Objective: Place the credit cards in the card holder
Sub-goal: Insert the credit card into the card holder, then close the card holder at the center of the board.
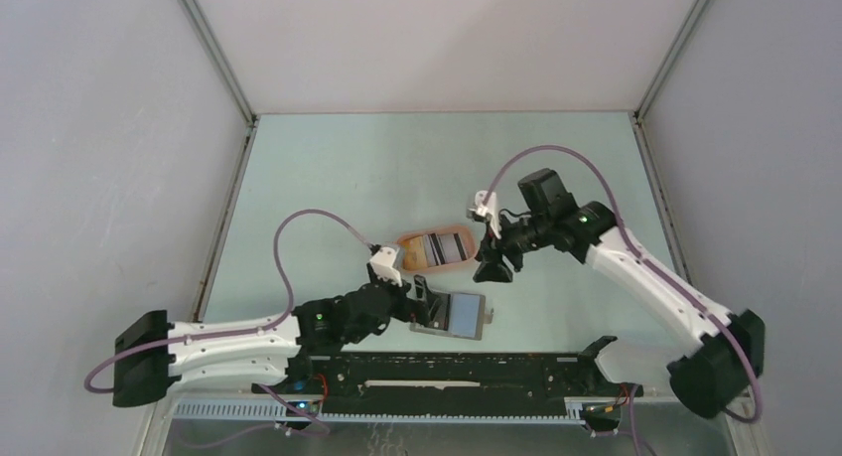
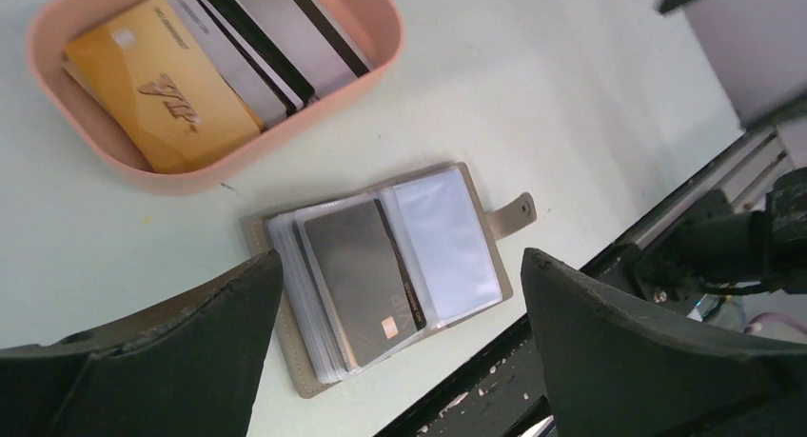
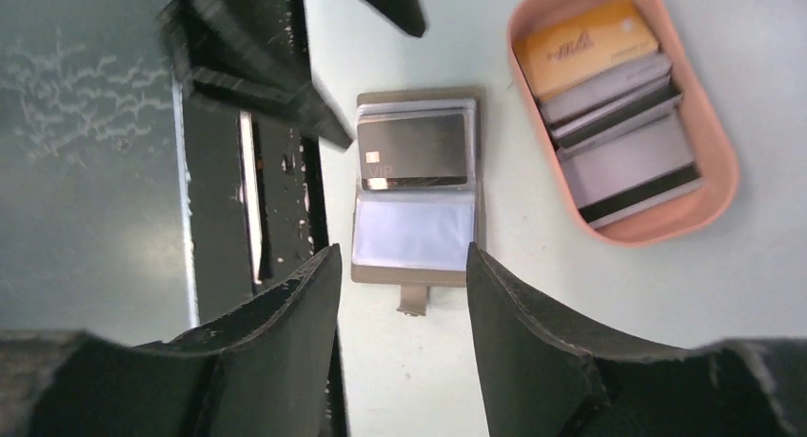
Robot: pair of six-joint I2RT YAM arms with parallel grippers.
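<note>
Card holder (image 2: 447, 239) open — dark card (image 2: 354, 266) reads "VIP".

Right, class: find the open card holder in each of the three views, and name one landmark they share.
Top external: card holder, lower centre.
Left wrist: card holder, centre, slightly low.
Right wrist: card holder, centre.
Shared landmark: peach tray beside it in all three.

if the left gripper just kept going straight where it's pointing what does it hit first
Probably the open card holder, which sits centred ahead of the open left gripper in its wrist view, about at the dark card in its sleeve. Nothing shows in between.
</note>
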